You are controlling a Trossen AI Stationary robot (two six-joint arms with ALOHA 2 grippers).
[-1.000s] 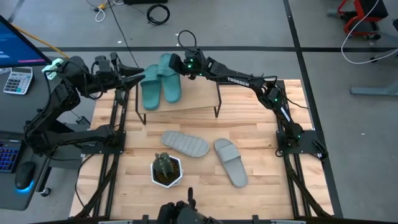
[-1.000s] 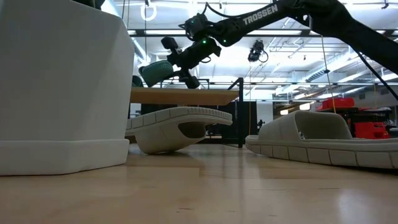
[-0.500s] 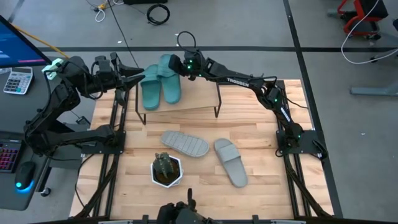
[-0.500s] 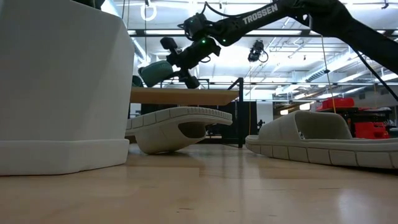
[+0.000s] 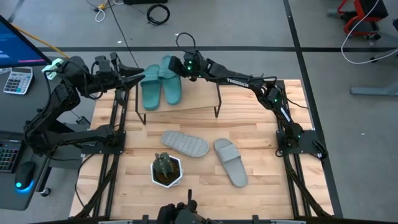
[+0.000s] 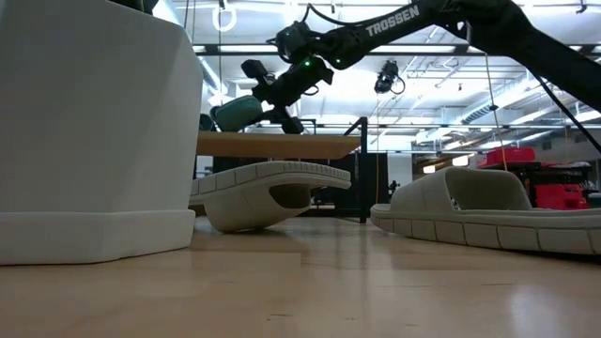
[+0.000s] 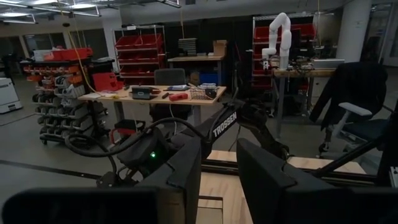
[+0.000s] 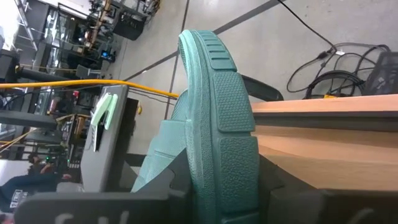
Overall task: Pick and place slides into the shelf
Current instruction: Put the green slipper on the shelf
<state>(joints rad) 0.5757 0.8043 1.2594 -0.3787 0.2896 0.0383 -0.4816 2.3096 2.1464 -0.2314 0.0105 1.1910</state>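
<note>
The right gripper (image 5: 177, 67) pinched a teal slide (image 5: 169, 79) by its edge at the shelf's (image 5: 193, 99) back-left corner, tilting it to sit beside its mate (image 5: 150, 89). The left gripper (image 5: 138, 77), narrowly parted, waited left of the shelf.

The shelf (image 5: 186, 99), a light wooden board on thin black legs, stands near the tabletop's far edge. 2 teal slides sit at its left end: one (image 5: 150, 90) flat, the other (image 5: 169, 78) beside it, heel lifted, pinched in the right claw (image 5: 181, 67). 2 grey slides (image 5: 185, 144) (image 5: 231, 162) lie mid-tabletop, the left one sole-up, the right one strap-up.
</note>
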